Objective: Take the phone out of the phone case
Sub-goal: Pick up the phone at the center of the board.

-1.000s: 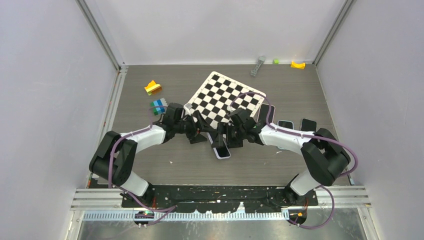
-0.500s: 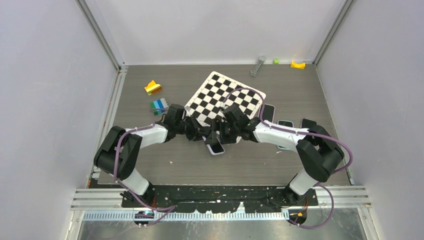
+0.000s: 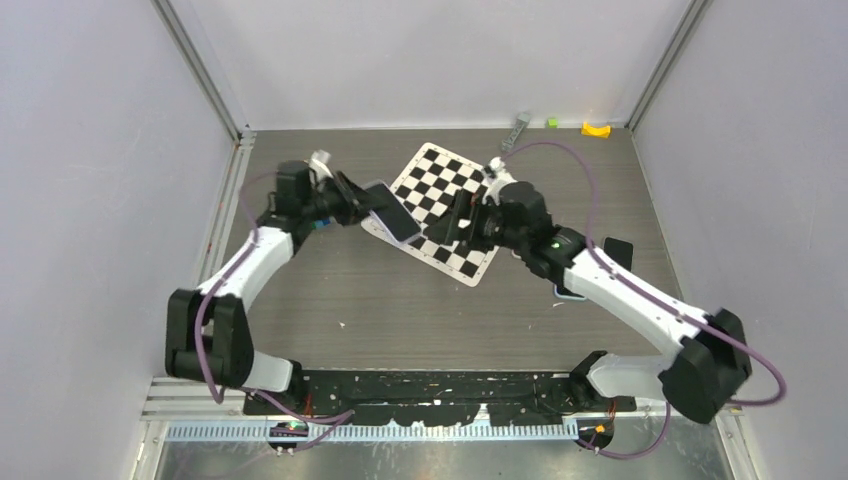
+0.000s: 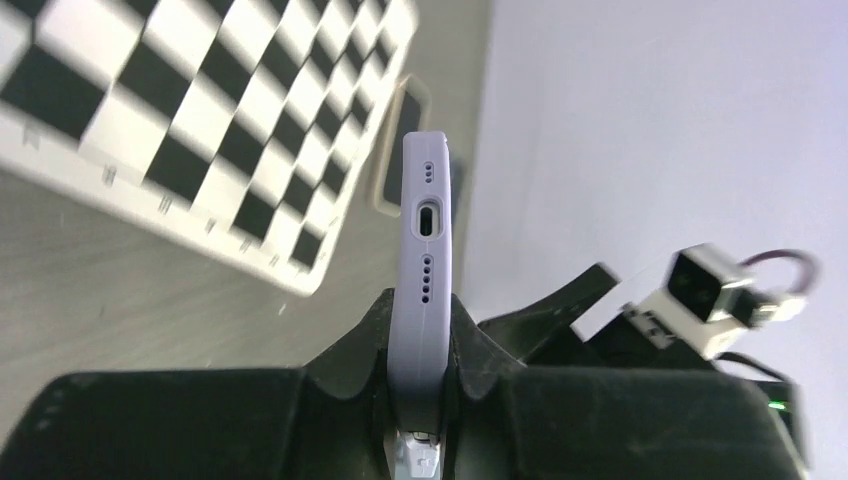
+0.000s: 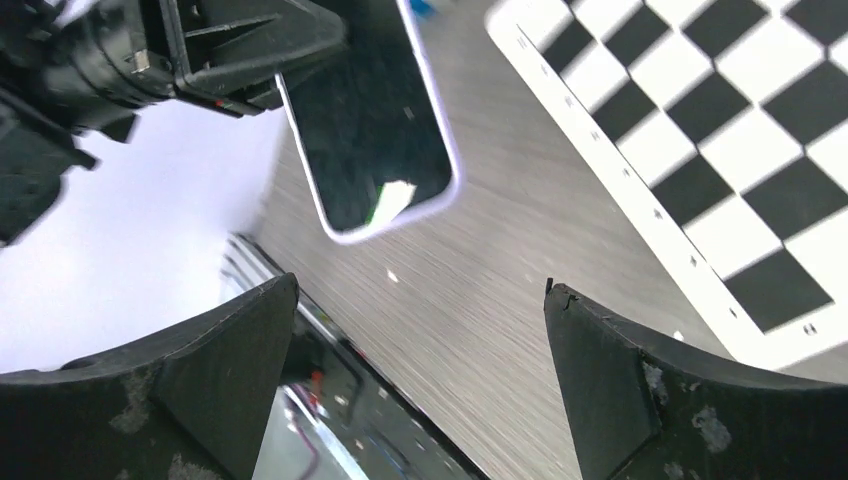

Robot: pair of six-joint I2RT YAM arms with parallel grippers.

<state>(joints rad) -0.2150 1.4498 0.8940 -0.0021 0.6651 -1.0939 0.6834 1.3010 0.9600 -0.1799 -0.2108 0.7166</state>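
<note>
The phone (image 5: 375, 120), dark screen showing, sits inside its lavender phone case (image 3: 392, 212) and is held up off the table. My left gripper (image 3: 358, 205) is shut on one end of it. In the left wrist view the phone case (image 4: 425, 250) stands edge-on between the two black fingers (image 4: 360, 345), port and speaker holes facing the camera. My right gripper (image 3: 455, 222) hangs open over the checkerboard, a short way right of the phone and apart from it. In the right wrist view the right gripper (image 5: 420, 285) has nothing between its fingers.
A checkerboard mat (image 3: 440, 190) lies at the table's middle back, under the right gripper. Other phones (image 3: 617, 248) lie to the right, partly hidden by the right arm. A grey part (image 3: 516, 130), a green piece (image 3: 551, 122) and a yellow piece (image 3: 596, 128) lie along the back wall.
The left gripper closed on the cased phone and carried it up and back-left. The right gripper opened fully and moved up and toward the back. The checkerboard has stayed where it was.
</note>
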